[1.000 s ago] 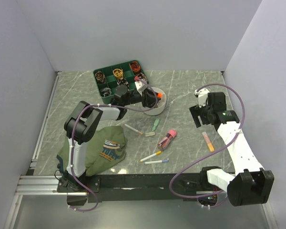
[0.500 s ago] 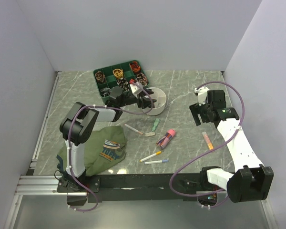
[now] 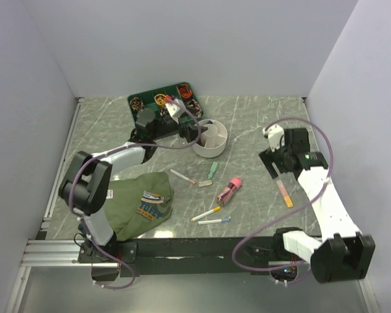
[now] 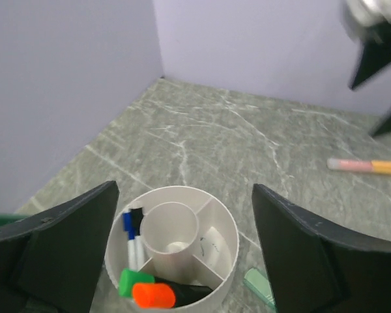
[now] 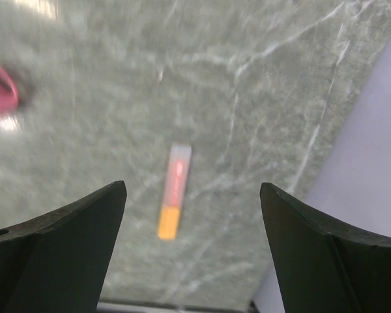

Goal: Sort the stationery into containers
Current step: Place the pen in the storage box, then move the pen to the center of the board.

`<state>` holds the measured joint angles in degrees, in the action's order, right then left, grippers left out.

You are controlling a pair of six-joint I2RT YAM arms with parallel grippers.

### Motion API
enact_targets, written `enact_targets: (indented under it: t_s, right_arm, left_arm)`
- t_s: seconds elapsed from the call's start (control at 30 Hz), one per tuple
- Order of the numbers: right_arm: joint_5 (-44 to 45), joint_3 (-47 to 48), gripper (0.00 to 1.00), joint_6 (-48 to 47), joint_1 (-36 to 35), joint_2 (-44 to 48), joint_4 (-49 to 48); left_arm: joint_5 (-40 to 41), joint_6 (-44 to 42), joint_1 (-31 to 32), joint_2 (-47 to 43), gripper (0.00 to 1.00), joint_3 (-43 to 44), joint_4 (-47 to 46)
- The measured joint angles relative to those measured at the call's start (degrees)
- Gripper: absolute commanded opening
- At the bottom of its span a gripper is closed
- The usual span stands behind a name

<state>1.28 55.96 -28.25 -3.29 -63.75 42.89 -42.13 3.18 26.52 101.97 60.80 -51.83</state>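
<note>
Lying far left, olive shirt (image 3: 140, 202), with green tray (image 3: 158, 104) behind it. Left gripper (image 4: 184, 190) hangs over white cup (image 4: 229, 251), jaws wide, empty. Cup holds orange highlighter (image 4: 154, 295), green one (image 4: 131, 282) and blue and black pens (image 4: 131, 229). Loose pens (image 3: 206, 213) and pink-capped pencil tube lie mid-table. Right gripper (image 5: 192, 184) is spread wide above pink-orange marker (image 5: 174, 191), not touching it.

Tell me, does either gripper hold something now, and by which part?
Nothing is held. The left gripper is open above the white cup, the right gripper open above the pink-orange marker.
</note>
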Motion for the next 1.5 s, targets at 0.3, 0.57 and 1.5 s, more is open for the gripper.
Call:
enact_targets:
  t_s: [0.3,0.57,1.5]
  right_arm:
    - [-0.5,-15.5,0.84,-21.6,2.0,12.8,11.4]
    - [0.6,-18.4,0.26,-28.1,6.4,6.6,11.2]
    - [-9.4,-13.1,0.21,-30.2,11.7,-14.9,4.8]
  left_arm:
    - [5.9,1.7,-3.1,-13.8,0.99,0.4,20.7]
    - [8.3,0.8,-3.2,-18.5,0.99,-6.5,27.9]
    - [10.6,-1.3,-3.2,-15.5,0.99,-2.3,35.6]
